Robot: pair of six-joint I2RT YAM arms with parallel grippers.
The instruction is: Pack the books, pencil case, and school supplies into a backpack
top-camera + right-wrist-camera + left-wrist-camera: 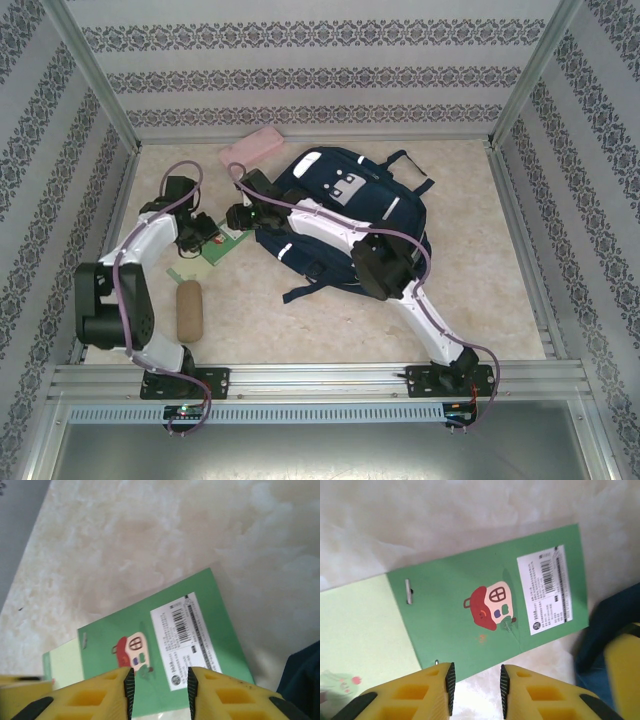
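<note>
I count one green book (490,610) flat on the table (470,280), just left of one backpack (345,205). The left gripper (476,690) and right gripper (160,692) hover over it, each partly open and empty. One pencil case (252,146) lies by the back wall. One tan piece (189,308) lies by the left arm's base.

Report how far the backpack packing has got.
Done: nothing can be confirmed; the backpack lies on the table, its inside hidden. In hand: the left end effector and the right end effector hover open over the small green book, not gripping it. To do: that book, the pink pencil case beyond the backpack and the tan piece near the left arm's base lie on the table.
</note>
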